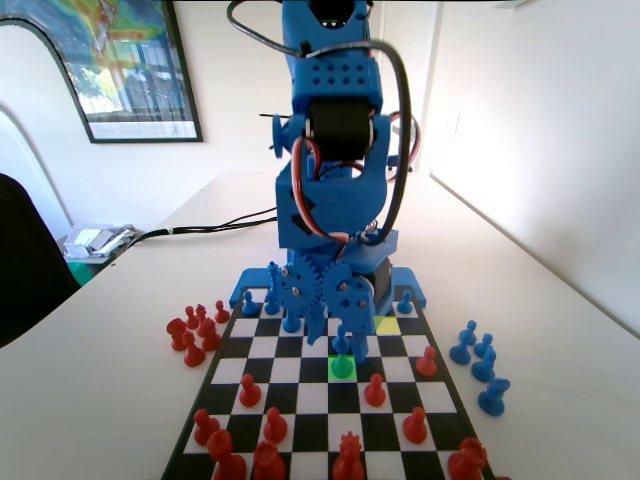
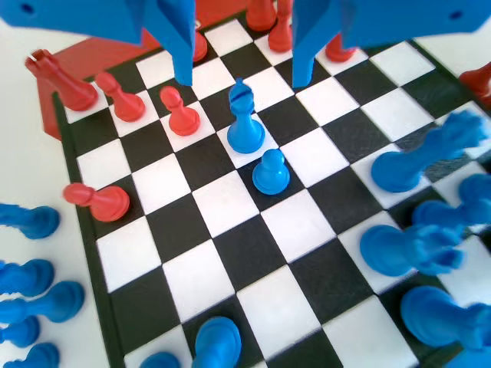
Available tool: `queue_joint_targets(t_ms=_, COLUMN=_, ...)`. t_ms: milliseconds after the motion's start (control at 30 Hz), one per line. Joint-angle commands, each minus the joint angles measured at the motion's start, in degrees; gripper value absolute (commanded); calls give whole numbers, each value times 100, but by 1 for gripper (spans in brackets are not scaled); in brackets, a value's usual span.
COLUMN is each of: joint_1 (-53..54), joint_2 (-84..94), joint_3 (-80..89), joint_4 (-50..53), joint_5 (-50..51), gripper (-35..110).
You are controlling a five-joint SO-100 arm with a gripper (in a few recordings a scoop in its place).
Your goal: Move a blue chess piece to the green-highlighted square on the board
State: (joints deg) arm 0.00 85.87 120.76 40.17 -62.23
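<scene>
On the board (image 2: pixel 230 253), the pawn (image 2: pixel 271 172) is seen standing free below the spread, empty gripper (image 2: pixel 242 73).

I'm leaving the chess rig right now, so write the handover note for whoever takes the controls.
Claw: open, holding nothing. In the wrist view its tips hang either side of the taller blue piece.
Blue chess piece: upright on the board, free of the claw, next to the taller piece on the arm's side.
Green-highlighted square: the fixed view shows something standing on it, tinted green. I cannot tell which piece it is.
Done: unconfirmed.
Left: check what stands on green. If it isn't the short piece, probably grasp and place it there.
</scene>
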Motion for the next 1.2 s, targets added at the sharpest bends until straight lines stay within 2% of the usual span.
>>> queue_joint_targets(t_ms=0, joint_1=132, joint_2=782, joint_3=-694, joint_4=624, joint_5=9, gripper=15)
queue_joint_targets(t_ms=167, joint_1=193, joint_2=1195, joint_3=-1503, joint_4=1688, joint_5=-334, gripper=10)
queue_joint_targets(t_ms=300, joint_1=132, joint_2=1617, joint_3=-1828, joint_4=2355, joint_5=-1081, gripper=1)
queue_joint_targets(t_ms=533, joint_1=114, joint_2=2435, joint_3=-2197, joint_4=3568, joint_5=-2065, gripper=1)
queue_joint_targets(t_ms=1000, joint_1=79, joint_2=4860, joint_3=-2013, joint_4=5862, joint_5=-3313, gripper=1)
queue_joint_targets(t_ms=1167, joint_1=123, joint_2=5484, joint_3=-1784, joint_4=6187, joint_5=-3595, gripper=1)
